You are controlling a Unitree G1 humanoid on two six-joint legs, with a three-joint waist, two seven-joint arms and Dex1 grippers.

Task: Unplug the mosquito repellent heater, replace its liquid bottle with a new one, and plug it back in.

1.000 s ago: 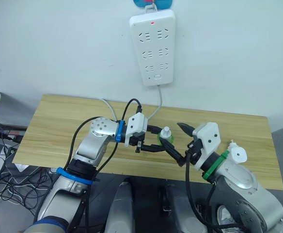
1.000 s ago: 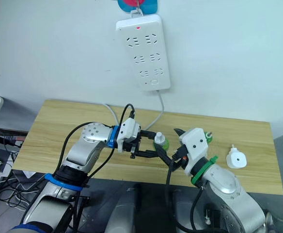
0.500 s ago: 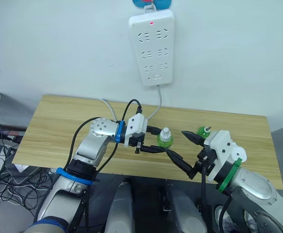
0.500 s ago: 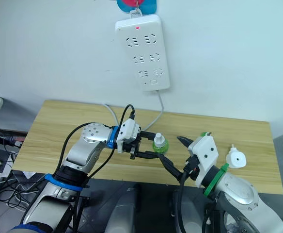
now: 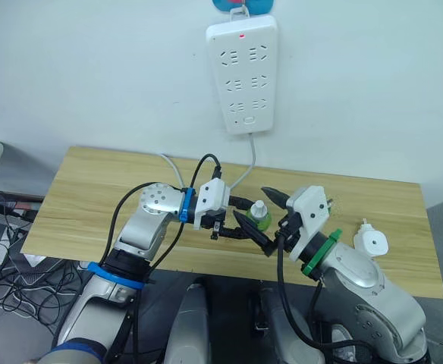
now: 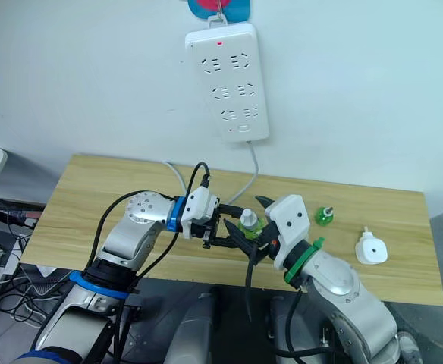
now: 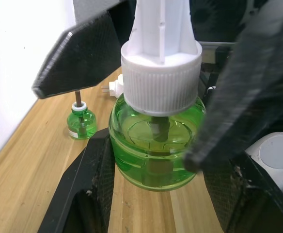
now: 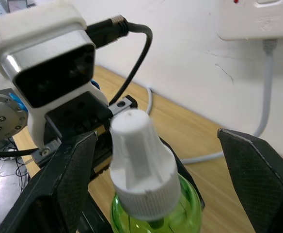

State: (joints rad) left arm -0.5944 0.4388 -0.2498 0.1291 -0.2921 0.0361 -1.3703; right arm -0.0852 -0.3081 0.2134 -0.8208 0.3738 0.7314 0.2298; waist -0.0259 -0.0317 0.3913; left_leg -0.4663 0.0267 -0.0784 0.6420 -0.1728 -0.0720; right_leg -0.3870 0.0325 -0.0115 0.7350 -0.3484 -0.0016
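Note:
The new one [image 5: 258, 217], a green bottle with a white cap, is held above the table's front edge by my left gripper [image 5: 244, 218], which is shut on its body [image 7: 153, 145]. My right gripper [image 8: 156, 135] is open, with a finger on each side of the white cap [image 8: 134, 160], apart from it. The capless liquid bottle [image 6: 325, 217] stands upright on the table behind the right arm. At the right end of the table lies the white mosquito repellent heater [image 5: 372, 241], unplugged.
A white power strip [image 5: 242, 76] hangs on the wall above the wooden table [image 5: 92, 189], with its red light on and its cord running down onto the tabletop. To the left, off the table, lie tangled cables [image 5: 1, 265].
The right gripper pulled away to the right half a second ago, then swung back left; its open fingers now straddle the bottle's cap. The left gripper has kept the bottle almost still.

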